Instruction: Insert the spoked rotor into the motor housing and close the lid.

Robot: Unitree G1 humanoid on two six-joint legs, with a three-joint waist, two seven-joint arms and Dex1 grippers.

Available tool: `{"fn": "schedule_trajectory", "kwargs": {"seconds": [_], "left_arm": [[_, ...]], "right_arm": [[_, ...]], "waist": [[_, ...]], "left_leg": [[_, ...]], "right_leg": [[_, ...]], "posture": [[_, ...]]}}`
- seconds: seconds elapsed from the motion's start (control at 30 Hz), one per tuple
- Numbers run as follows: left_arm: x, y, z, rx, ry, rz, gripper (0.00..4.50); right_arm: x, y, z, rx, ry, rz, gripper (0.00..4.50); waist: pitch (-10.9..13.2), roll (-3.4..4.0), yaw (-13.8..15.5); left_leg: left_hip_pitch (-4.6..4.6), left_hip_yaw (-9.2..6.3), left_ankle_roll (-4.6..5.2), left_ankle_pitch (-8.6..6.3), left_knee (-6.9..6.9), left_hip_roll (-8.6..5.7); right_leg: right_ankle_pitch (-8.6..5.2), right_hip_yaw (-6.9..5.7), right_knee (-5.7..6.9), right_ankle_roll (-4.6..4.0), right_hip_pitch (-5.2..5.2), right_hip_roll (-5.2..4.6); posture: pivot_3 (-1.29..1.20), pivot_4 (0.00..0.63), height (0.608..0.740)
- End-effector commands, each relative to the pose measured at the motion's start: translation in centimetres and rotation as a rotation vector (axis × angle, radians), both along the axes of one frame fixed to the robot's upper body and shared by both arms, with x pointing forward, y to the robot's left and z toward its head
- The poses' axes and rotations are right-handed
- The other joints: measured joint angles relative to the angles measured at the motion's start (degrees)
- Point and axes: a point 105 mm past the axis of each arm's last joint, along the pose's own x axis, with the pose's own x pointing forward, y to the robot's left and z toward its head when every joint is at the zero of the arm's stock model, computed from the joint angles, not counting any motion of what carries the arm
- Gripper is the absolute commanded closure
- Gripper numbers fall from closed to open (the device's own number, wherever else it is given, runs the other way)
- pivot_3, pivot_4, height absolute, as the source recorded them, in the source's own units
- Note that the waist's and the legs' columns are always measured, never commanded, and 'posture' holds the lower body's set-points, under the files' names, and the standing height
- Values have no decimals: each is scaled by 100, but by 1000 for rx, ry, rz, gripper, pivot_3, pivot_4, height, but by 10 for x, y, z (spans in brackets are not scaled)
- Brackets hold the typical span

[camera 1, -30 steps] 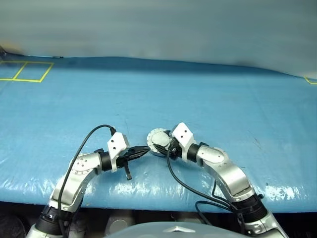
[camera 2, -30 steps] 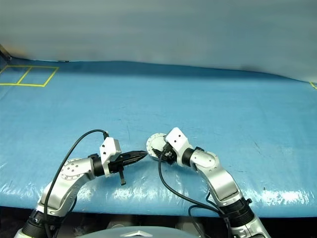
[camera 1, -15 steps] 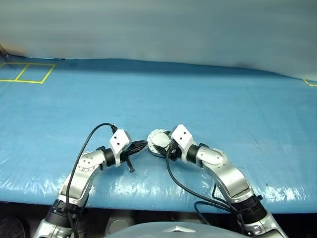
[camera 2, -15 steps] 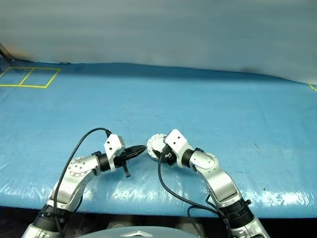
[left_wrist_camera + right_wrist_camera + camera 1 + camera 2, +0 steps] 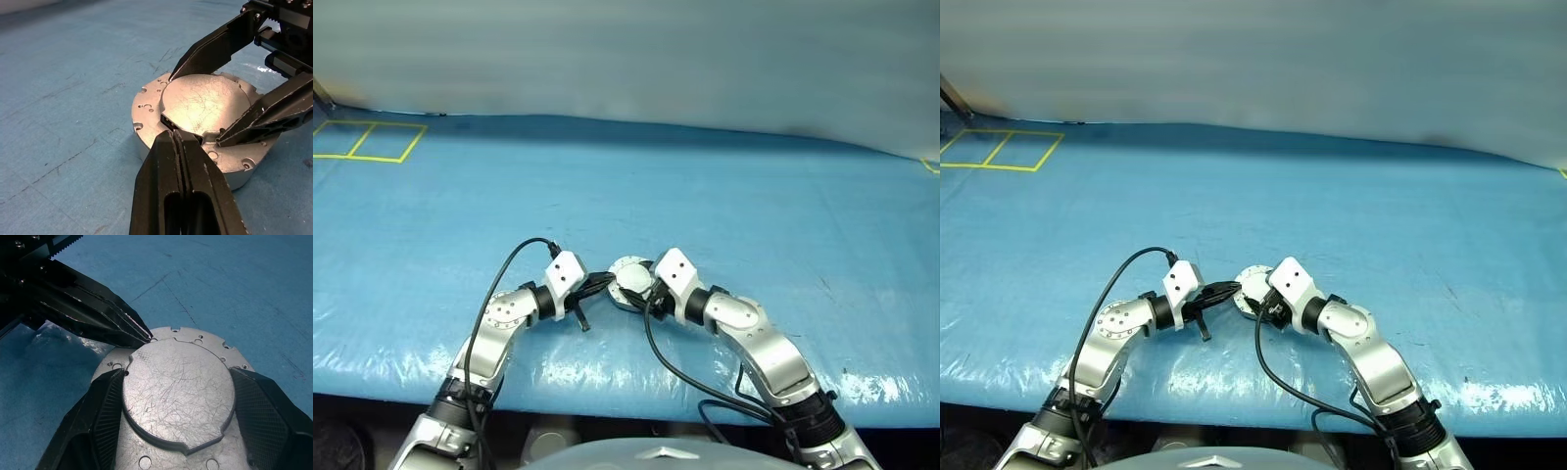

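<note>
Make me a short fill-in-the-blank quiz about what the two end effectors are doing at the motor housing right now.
1. The lid lies ____ on the motor housing.
2. The left end effector, with its fingers ____, has its tip at the lid's edge.
3. The right end effector has one finger on each ____ of the lid.
4. The housing rests on a ____ sheet.

Missing words: closed; shut; side; blue
</note>
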Motion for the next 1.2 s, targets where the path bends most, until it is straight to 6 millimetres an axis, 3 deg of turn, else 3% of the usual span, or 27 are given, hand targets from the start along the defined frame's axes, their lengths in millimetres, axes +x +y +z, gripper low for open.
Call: {"fn": "schedule_trajectory", "kwargs": {"seconds": [0.03,0.17,0.3,0.43,0.5,0.6,0.8,0.93,1.2], "left_arm": [[-7,2,-18,60,50,-9,4500],[-8,1,-18,58,48,-17,4500],[-7,0,-17,53,48,-13,4500],[-7,3,-16,58,48,-12,4500],[-6,5,-16,53,48,-1,4500],[-7,6,-17,64,47,-5,4500],[-8,6,-17,63,48,-3,4500],[-10,6,-18,78,44,-23,4500],[-9,4,-18,81,43,-36,4500]], "right_arm": [[-10,-4,-14,0,76,4,128],[-10,0,12,112,10,27,32],[4,-13,45,240,-89,-58,32],[0,-25,64,404,-38,-65,32],[1,-36,61,458,28,-115,32],[4,-57,35,670,281,-291,32],[0,-63,16,1151,609,-409,32],[-2,-61,3,1181,693,-459,32],[-14,-30,-12,1049,790,-386,32]], "waist": [[-2,-3,1],[0,-4,3],[9,5,3],[11,5,9],[11,5,9],[10,5,19],[24,28,-5],[24,29,-12],[22,30,-23]], "left_leg": [[0,-3,0,0,-1,1],[-1,-5,0,0,-5,1],[-7,-4,-1,0,-13,1],[-15,-6,0,0,-14,1],[-15,-7,0,-1,-18,1],[-15,-12,0,-1,-24,1],[-15,-10,0,-1,-28,30],[-16,-8,0,-1,-28,30],[-17,-7,0,-2,-38,32]], "right_leg": [[-1,-2,-2,0,-1,-1],[-3,-2,-4,2,0,-4],[-4,-2,-5,0,-4,-4],[-5,-3,-6,3,-8,-5],[-6,-3,-10,4,-8,-5],[-10,-7,-11,-2,-7,-4],[-14,-4,-6,-9,-12,-1],[-15,-3,-7,-9,-13,-1],[-16,-4,-13,-10,-18,1]], "posture": [[0,150,740],[0,150,740],[0,150,740],[0,150,740],[0,150,740],[0,150,740],[0,150,740],[0,150,740],[0,150,740]]}}
